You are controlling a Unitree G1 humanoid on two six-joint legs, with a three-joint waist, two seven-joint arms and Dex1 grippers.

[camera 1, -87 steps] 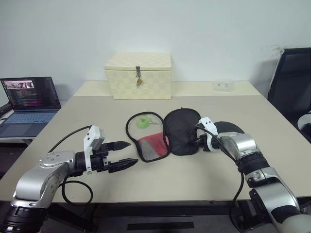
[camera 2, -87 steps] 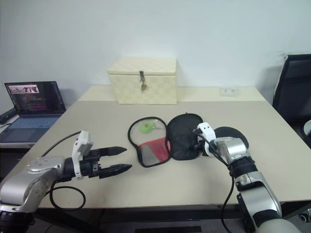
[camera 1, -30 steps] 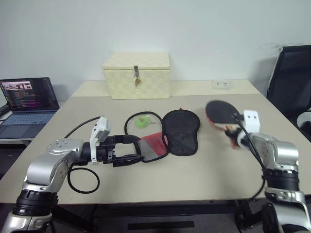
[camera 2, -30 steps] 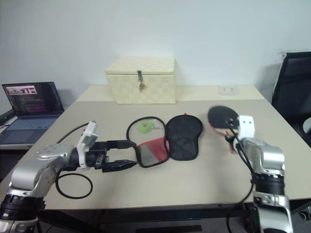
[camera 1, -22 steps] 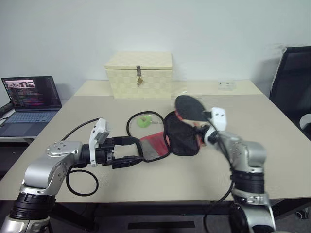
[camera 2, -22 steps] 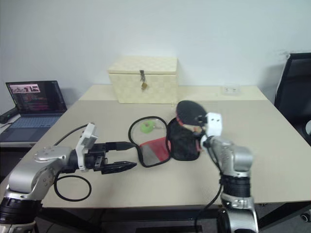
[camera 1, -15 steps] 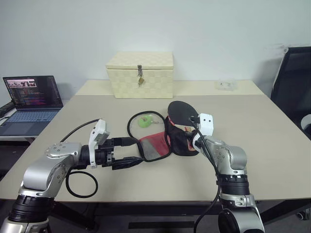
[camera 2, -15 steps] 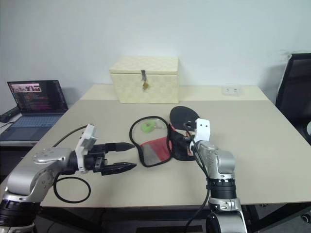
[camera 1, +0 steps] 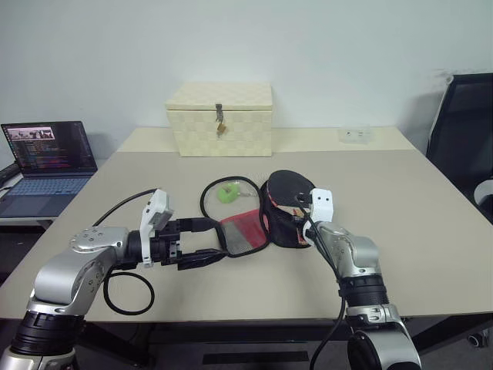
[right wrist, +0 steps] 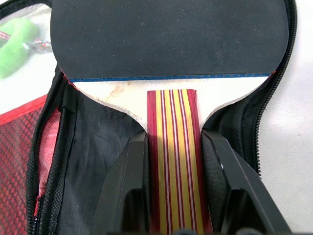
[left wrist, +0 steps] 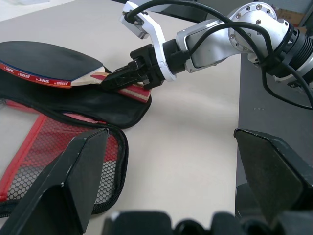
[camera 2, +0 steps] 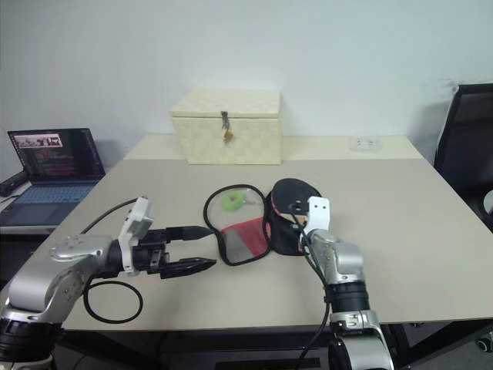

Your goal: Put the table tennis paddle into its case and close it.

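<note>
I hold the paddle point(right wrist: 168, 44) by its striped handle in my right gripper point(right wrist: 173, 161), its black face hanging just over the open black half of the case point(camera 1: 286, 223), so I judge it not yet seated and the zipping all left to do. My left gripper point(camera 1: 202, 243) waits spread wide and empty beside the case's red mesh flap.

An office or lab room: I stand at a beige table point(camera 1: 431, 231) against a plain white wall point(camera 1: 347, 54). Left of the table, an open laptop point(camera 1: 48, 166) shows code; right of it stands a black office chair point(camera 1: 462, 131). A cream latched box point(camera 1: 219, 119) sits at the table's far side.
</note>
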